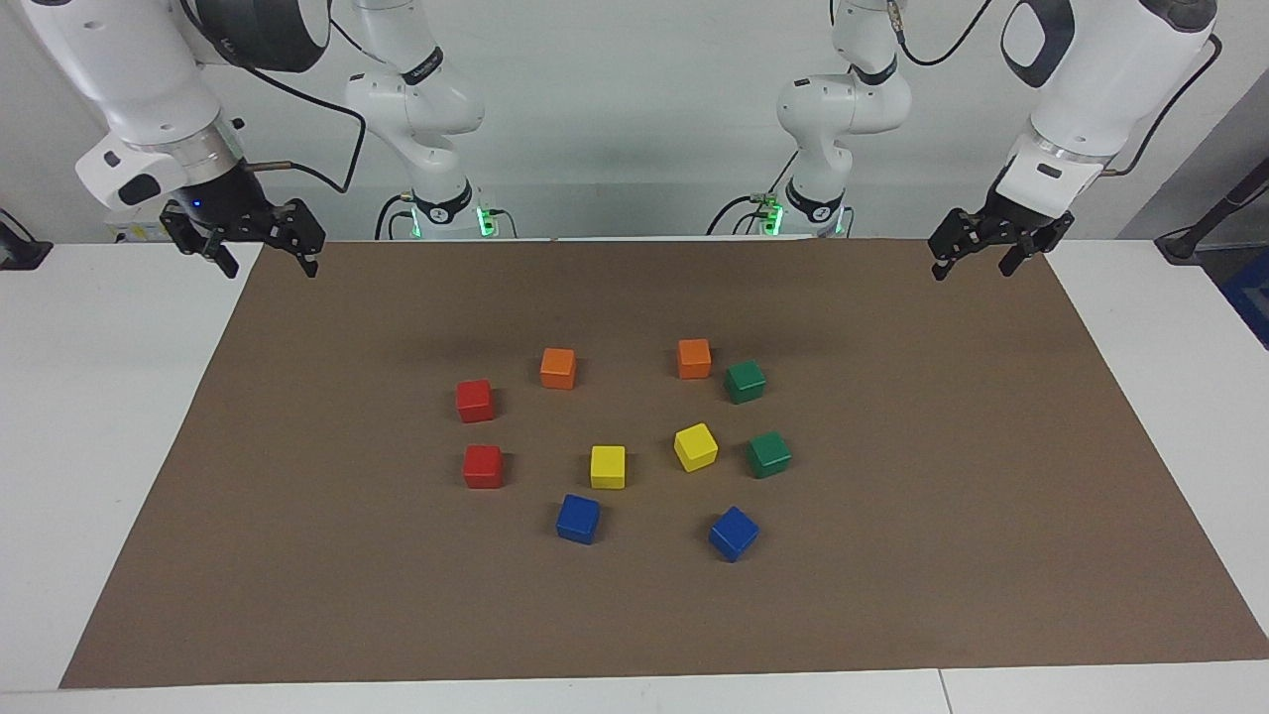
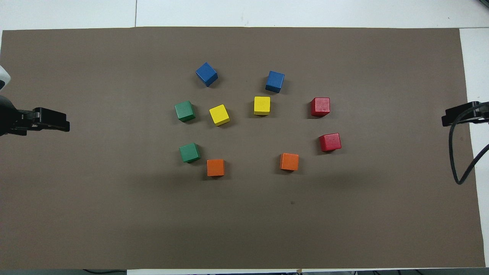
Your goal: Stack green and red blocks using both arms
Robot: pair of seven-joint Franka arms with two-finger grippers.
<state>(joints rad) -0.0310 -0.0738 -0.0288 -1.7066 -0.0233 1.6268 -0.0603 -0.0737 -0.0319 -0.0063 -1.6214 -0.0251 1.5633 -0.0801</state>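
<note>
Lay apart on brown mat [image 1: 892,595]: two green blocks [image 1: 745,381] toward left arm's end, two red blocks [image 1: 475,401] toward right arm's; hung released, empty, over mat's short edges: left gripper [image 1: 977,260], right gripper [image 1: 268,256].

A brown mat [image 1: 942,555] is lying across the white table [image 1: 89,397]. On it, two orange cubes [image 1: 558,368] [image 1: 694,358] are sitting nearest the robots, two yellow cubes [image 1: 608,466] [image 1: 695,446] are resting in the middle of the group, and two blue cubes [image 1: 578,519] [image 1: 734,534] are sitting farthest from the robots, all apart from one another.
</note>
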